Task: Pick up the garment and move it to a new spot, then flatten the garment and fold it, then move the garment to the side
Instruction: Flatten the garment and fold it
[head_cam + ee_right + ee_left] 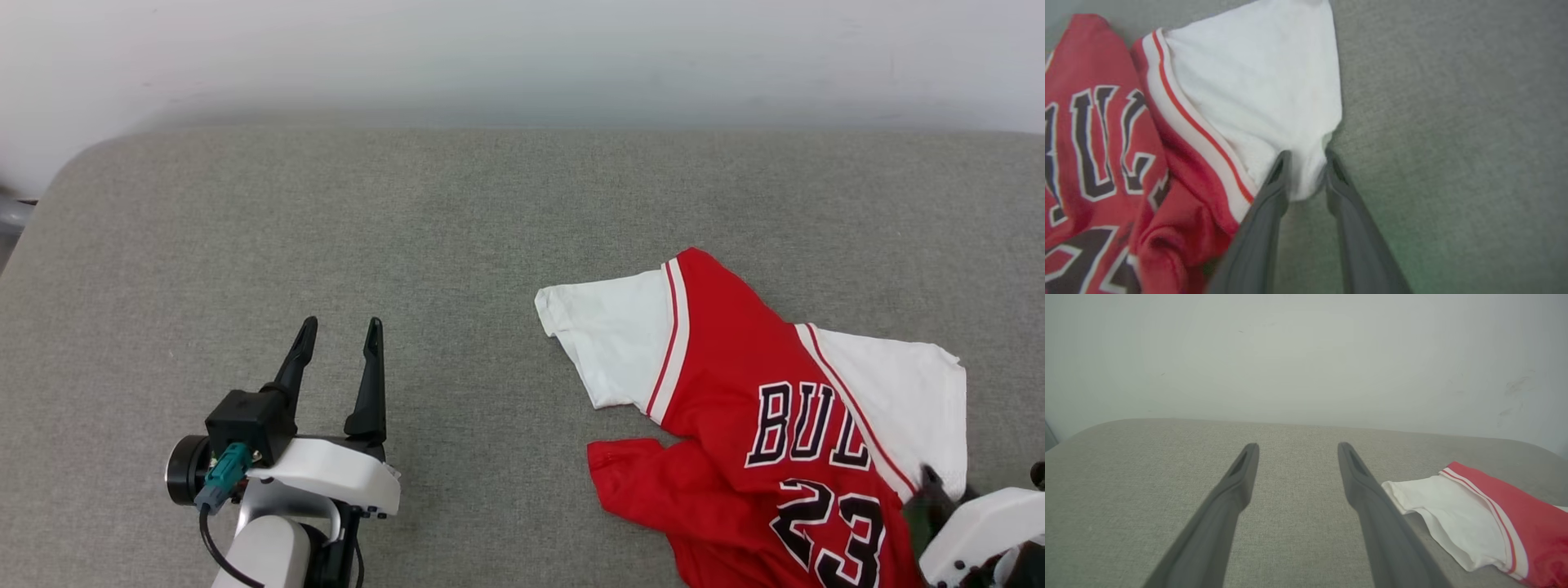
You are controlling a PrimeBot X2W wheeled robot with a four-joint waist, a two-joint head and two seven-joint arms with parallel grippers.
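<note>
Garment (718, 384) lies on the right side of the grey cloth-covered surface (408, 204), near the front edge of the head view. It is a red jersey with white short sleeves and red-and-white stripe trim. It is not flat. One white sleeve spreads out toward the middle of the surface, the other lies on the far right, and a red part is folded out at the lower left. The black letters "BUL" and the number 23, both with white outline, show on the chest, partly covered by a fold.

The right pincer (1306, 163) is at the lower corner of the right white sleeve. Its two dark fingers stand narrow, and the sleeve's corner is bunched between the tips, but it is opening and letting the cloth go there.

The left pincer (341, 327) is over the bare surface at the lower left, well apart from the garment. Its fingers are wide and there is nothing between them. In its own wrist view the nearer white sleeve shows to the right of its fingers.

A pale wall (522, 49) stands behind the surface.
</note>
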